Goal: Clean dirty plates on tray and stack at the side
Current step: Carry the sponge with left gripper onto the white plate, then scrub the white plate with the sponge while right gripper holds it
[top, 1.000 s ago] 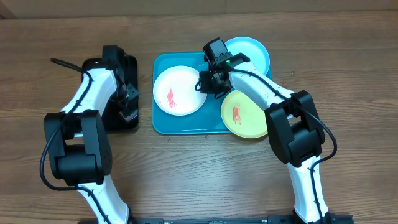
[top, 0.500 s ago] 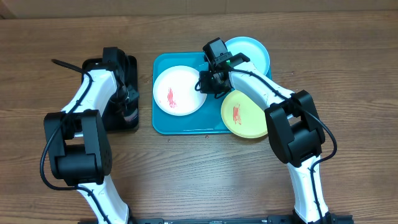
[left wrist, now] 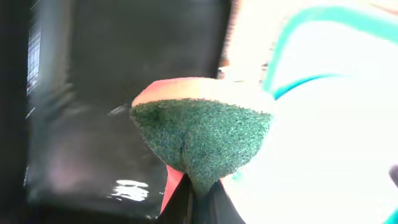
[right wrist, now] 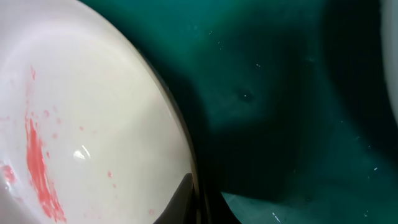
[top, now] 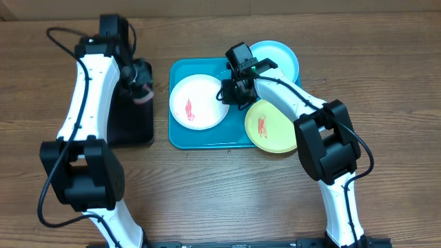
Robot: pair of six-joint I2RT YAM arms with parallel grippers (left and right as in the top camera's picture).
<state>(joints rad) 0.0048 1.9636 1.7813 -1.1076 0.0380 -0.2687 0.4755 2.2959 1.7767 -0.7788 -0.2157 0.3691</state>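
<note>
Clearly little is done: the left hand clenches a green-and-pink scouring sponge above the black rectangular tray, upper left; the right hand pinches the rim of the smeared round white plastic plate on the turquoise plastic tray. The yellow-green plate is smeared too; the pale blue plate looks clean. Nothing is stacked aside, and the right hand may crowd the wipe.

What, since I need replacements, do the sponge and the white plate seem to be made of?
The sponge: coarse, matte green fibre scouring face on a smooth pink backing, probably foam. The white plate: smooth and glossy, with a reflection near its red smear; likely plastic, though glazed ceramic is possible.
</note>
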